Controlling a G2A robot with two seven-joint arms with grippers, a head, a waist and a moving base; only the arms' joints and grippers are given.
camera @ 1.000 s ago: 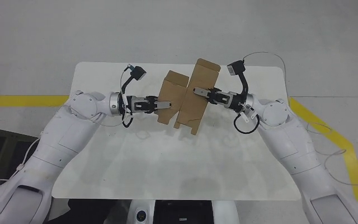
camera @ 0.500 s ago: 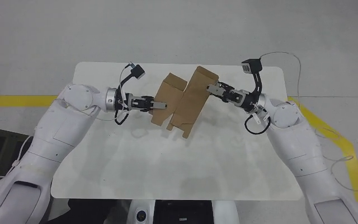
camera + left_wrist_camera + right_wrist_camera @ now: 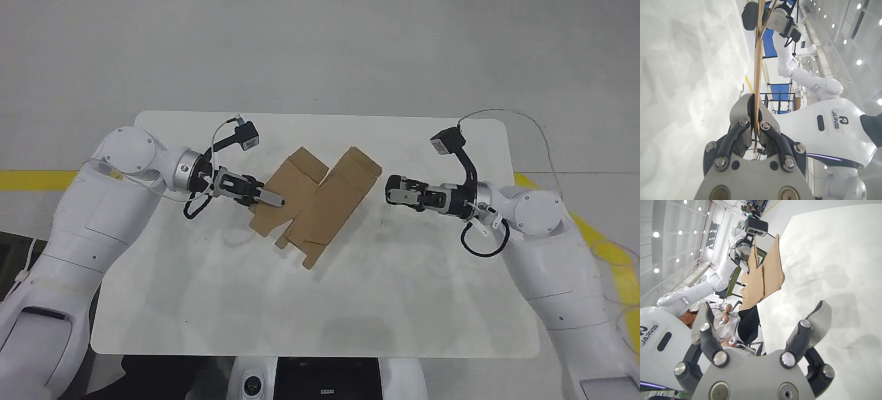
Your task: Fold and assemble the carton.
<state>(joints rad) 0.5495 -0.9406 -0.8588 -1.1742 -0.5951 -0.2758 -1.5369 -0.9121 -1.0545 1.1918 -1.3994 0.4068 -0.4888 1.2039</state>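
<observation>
Top view: one flattened brown cardboard carton (image 3: pixel 318 200), two grippers and one white rounded table (image 3: pixel 420 300) counted. Carton found over table's middle, between grippers, seemingly lifted clear of surface. Left gripper (image 3: pixel 271 200) clamped on carton's nearest edge; board seen pinched edge-on between fingers (image 3: pixel 738 112) in left wrist view. Right gripper (image 3: pixel 389 189) spread apart, nothing held, positioned near carton's opposite edge, not touching.

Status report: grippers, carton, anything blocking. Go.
Left gripper shut on the carton edge. Right gripper open, apart from it. Carton flat, unfolded, held above the table. Nothing between right gripper and carton.
</observation>
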